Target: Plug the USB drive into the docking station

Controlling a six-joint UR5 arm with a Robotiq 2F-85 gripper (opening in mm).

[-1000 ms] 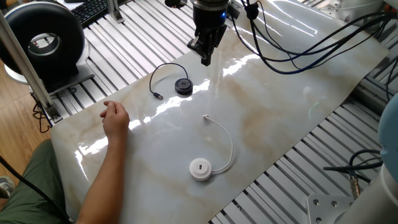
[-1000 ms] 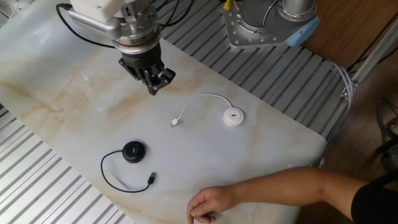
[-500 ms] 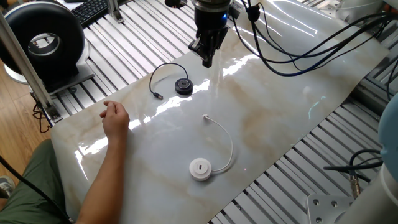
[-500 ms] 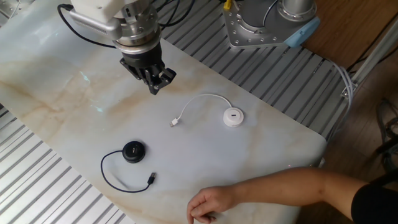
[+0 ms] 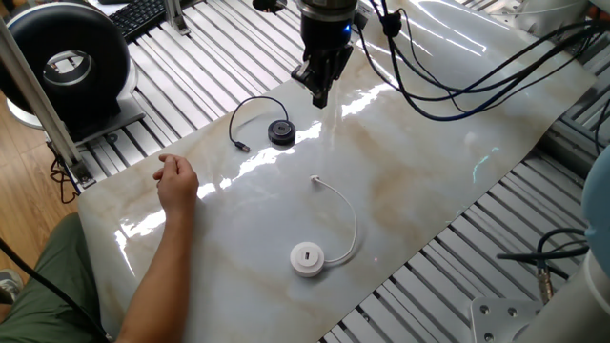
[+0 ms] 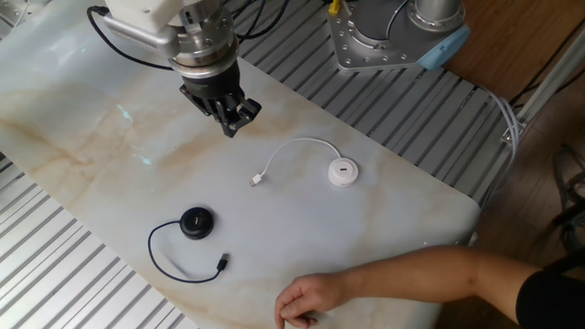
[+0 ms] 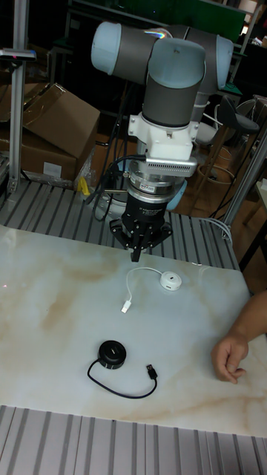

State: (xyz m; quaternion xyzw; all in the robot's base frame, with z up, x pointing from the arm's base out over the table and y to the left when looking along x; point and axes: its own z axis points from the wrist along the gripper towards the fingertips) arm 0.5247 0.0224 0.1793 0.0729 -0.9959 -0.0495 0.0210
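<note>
Lying at the left of the marble bench (image 6: 384, 196) in the other fixed view, the docking station (image 6: 196, 222) is seen with its black cable curled beside it, ending in a dark plug (image 6: 222, 264). Above and well apart, the gripper (image 6: 233, 125) is held over bare bench, jaws together and empty. Further right, the USB drive (image 6: 343, 172) is laid flat, its white cable arcing to a small plug (image 6: 257, 180). A person's hand (image 6: 309, 298) is rested at the near edge
</note>
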